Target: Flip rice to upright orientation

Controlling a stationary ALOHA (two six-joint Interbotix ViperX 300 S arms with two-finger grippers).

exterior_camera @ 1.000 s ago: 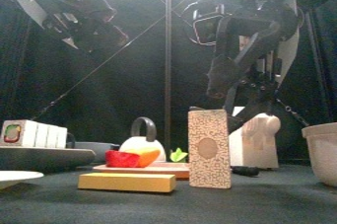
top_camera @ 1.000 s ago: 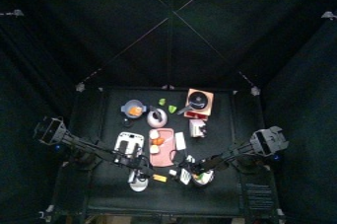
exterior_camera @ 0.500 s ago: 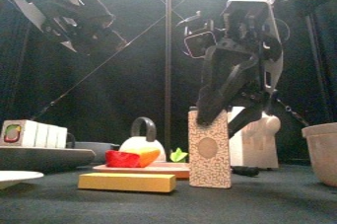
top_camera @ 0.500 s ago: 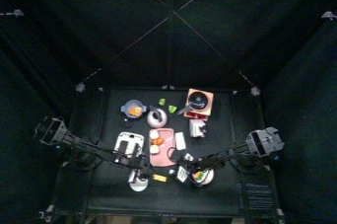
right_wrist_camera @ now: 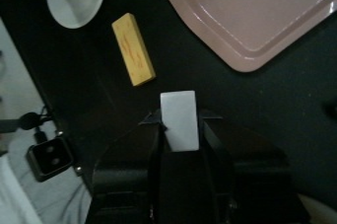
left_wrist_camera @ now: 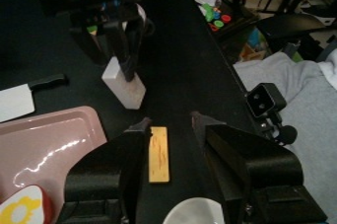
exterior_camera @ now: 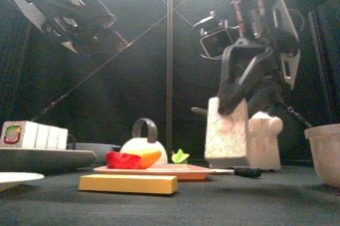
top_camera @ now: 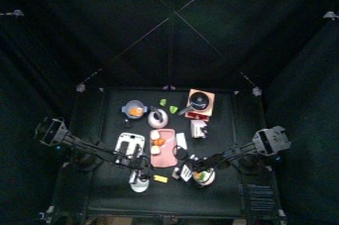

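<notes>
The rice box (exterior_camera: 228, 136) stands tilted near the bench's (exterior_camera: 265, 198) front, gripped at its top between the right gripper's (right_wrist_camera: 180, 121) fingers. The pink tray (right_wrist_camera: 257, 16) lies nearby. The left gripper (left_wrist_camera: 168, 127) hangs wide apart, holding nothing.

The white cardboard rice box (exterior_camera: 228, 135) sits between the jaws of the right gripper (exterior_camera: 237, 99), which hangs over it. Just to the right of this gripper stands a white plastic jug (exterior_camera: 267, 140), well behind the box. Farther right, near the front edge, is a white round bowl (exterior_camera: 325, 152). To the gripper's left lies a flat pink plastic tray (exterior_camera: 157, 171) with a red and yellow toy fruit (exterior_camera: 135, 157) on it. A long yellow wooden block (exterior_camera: 126, 183) lies in front of the tray. The left gripper (left_wrist_camera: 168, 134) hangs well to the left, above the block.
</notes>
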